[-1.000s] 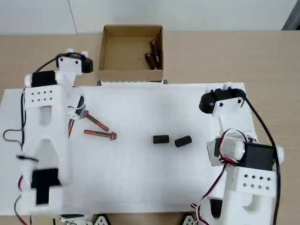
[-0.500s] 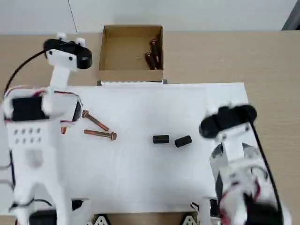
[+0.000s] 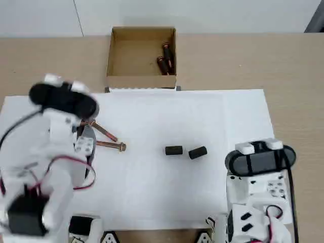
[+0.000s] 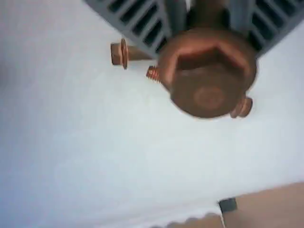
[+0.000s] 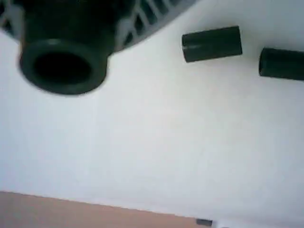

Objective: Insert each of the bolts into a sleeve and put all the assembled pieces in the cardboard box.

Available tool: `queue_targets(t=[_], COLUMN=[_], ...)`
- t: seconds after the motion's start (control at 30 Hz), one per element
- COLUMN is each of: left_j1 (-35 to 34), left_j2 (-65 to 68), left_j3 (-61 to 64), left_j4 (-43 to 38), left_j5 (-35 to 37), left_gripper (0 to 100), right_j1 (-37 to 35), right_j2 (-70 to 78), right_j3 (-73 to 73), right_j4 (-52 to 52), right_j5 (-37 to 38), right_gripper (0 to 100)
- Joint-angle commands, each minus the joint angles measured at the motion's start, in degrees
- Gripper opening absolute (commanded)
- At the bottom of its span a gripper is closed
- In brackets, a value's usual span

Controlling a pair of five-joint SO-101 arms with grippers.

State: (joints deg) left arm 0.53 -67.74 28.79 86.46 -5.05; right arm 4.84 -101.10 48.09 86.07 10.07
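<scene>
Two parts held up for mating: my left gripper (image 4: 209, 21) clamps a bolt (image 4: 206, 80), my right gripper (image 5: 71, 19) a sleeve (image 5: 61, 66), bore exposed.

You have two bolts (image 3: 110, 146) left on the sheet (image 3: 167, 202), two sleeves (image 3: 173, 150) mid-sheet, cardboard box (image 3: 142, 81) behind holding assembled pieces (image 3: 165, 58).

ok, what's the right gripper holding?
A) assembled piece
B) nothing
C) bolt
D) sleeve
D: the right wrist view shows a bare black sleeve, its open end empty, clamped in the right gripper.
</scene>
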Motion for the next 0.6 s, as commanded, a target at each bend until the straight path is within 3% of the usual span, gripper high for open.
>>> queue_targets(t=[0.0,0.2,0.47,0.57], left_j1=[0.09,0.53,0.53,0.53], left_j2=[-12.40,-27.52,-36.48,-36.48], left_j3=[9.01,20.44,27.21,27.38], left_j4=[-6.77,-11.16,-15.03,-16.26], left_j5=[1.76,11.08,24.53,28.40], left_gripper=[0,0,0,0], right_j1=[-0.40,-1.27,-13.58,-17.54], right_j2=[-3.03,-2.68,-2.68,-2.68], right_j3=[3.69,4.92,6.24,8.26], right_j4=[-2.59,-2.51,-6.20,-11.12], right_j5=[-1.58,-1.76,-1.76,-5.89], right_gripper=[0.3,0.3,0.3,0.3])
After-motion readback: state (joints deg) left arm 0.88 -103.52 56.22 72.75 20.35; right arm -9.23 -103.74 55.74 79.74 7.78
